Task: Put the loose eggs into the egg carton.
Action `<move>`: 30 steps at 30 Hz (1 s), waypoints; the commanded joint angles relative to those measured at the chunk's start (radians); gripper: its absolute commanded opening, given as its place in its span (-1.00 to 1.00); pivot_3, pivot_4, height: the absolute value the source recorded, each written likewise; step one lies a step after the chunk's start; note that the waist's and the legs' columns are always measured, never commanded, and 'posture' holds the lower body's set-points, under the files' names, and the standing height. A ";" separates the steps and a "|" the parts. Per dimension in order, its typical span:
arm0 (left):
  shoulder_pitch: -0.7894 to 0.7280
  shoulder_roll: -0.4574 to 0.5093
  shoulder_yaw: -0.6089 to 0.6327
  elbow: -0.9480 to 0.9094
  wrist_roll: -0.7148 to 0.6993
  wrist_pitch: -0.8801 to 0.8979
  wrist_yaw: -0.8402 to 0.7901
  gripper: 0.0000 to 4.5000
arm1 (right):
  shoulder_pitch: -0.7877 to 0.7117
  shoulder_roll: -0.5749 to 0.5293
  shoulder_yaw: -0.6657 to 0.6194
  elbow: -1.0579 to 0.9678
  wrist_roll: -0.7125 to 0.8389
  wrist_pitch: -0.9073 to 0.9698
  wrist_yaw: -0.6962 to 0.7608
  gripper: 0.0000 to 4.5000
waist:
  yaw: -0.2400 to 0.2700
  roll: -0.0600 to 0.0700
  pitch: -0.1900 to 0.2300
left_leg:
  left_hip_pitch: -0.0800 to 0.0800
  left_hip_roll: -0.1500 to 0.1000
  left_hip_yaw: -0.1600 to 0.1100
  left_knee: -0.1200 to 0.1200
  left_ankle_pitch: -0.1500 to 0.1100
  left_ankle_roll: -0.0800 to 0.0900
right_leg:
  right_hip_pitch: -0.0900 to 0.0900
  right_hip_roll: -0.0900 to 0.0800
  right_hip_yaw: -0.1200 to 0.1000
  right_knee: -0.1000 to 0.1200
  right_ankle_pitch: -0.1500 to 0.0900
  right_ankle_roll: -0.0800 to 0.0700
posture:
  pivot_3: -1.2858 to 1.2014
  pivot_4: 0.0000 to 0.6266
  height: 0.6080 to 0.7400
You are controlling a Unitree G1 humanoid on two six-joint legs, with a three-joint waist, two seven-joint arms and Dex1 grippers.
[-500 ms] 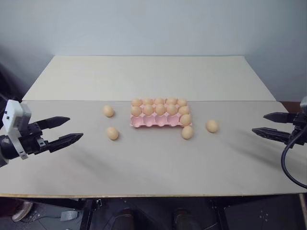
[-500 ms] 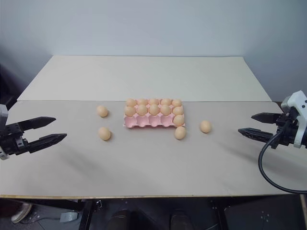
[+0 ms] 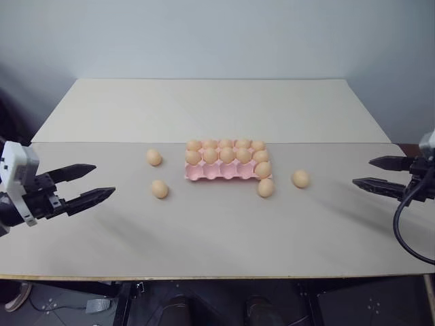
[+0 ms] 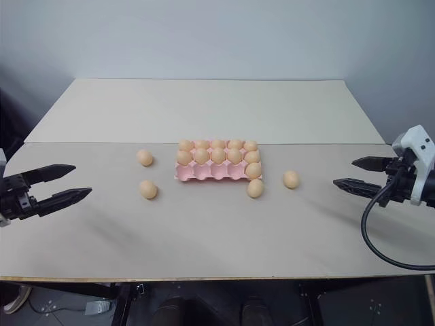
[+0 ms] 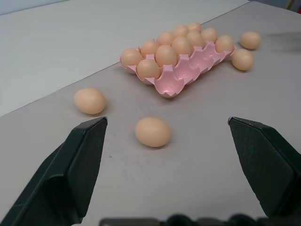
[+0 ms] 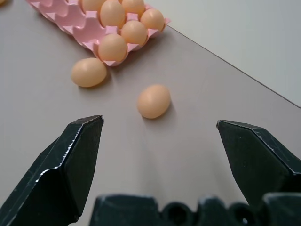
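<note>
Eleven eggs fill the egg carton (image 3: 228, 171); its front cups sit empty

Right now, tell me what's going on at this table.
A two-armed robot is set to put loose eggs into the carton, and nothing is held yet. The left end effector and the right end effector both hang open over the table, one at each side. Four eggs lie loose: two left of the carton, two to its right. The carton's near row has empty cups.
</note>
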 commanded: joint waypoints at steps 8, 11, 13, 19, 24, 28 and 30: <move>-0.085 -0.181 -0.269 -0.332 -0.008 -0.003 0.211 0.99 | -0.200 0.207 0.152 -0.193 -0.120 0.255 -0.458 1.00 | 0.001 0.000 0.000 | -0.002 0.000 -0.001 0.000 0.000 -0.001 | -0.002 0.000 0.001 0.001 0.000 0.000 | 0.03 -0.52 1.00; -0.083 -0.237 -0.389 -0.380 0.049 -0.021 0.267 0.99 | -0.277 0.293 0.192 -0.224 -0.118 0.446 -0.576 1.00 | 0.003 0.000 0.000 | -0.003 0.000 -0.001 0.001 0.001 -0.001 | -0.002 0.000 0.001 0.001 0.000 0.000 | 0.03 -0.52 1.00; -0.080 -0.260 -0.436 -0.399 0.078 -0.029 0.296 0.99 | -0.314 0.331 0.210 -0.228 -0.127 0.537 -0.630 1.00 | 0.002 0.000 0.000 | -0.002 -0.001 0.000 0.001 0.001 -0.001 | -0.001 0.000 0.001 0.001 0.000 0.000 | 0.03 -0.52 1.00; -0.079 -0.316 -0.471 -0.447 0.047 0.000 0.358 0.99 | -0.382 0.426 0.224 -0.186 -0.164 0.652 -0.762 1.00 | 0.003 0.000 0.000 | -0.003 -0.001 -0.001 0.001 0.001 -0.001 | -0.002 0.000 0.000 0.000 0.000 0.000 | 0.03 -0.52 1.00; -0.076 -0.312 -0.470 -0.454 0.039 0.006 0.369 0.99 | -0.443 0.446 0.268 -0.107 -0.192 0.688 -0.787 1.00 | 0.001 0.000 0.000 | -0.003 -0.001 -0.001 0.001 0.001 -0.001 | -0.002 0.000 0.000 0.001 0.000 0.000 | 0.03 -0.52 1.00; -0.082 -0.298 -0.462 -0.446 0.039 0.007 0.369 0.99 | -0.503 0.458 0.304 -0.020 -0.209 0.719 -0.787 1.00 | -0.001 0.000 0.000 | -0.002 -0.001 -0.002 0.001 0.001 -0.001 | -0.002 0.000 0.000 0.001 0.000 0.000 | 0.03 -0.52 1.00; -0.083 -0.295 -0.459 -0.444 0.037 0.006 0.371 0.99 | -0.525 0.463 0.313 0.015 -0.213 0.733 -0.781 1.00 | -0.001 0.000 0.000 | -0.003 -0.001 -0.002 0.001 0.001 -0.001 | -0.002 0.000 0.000 0.000 0.000 0.000 | 0.03 -0.52 1.00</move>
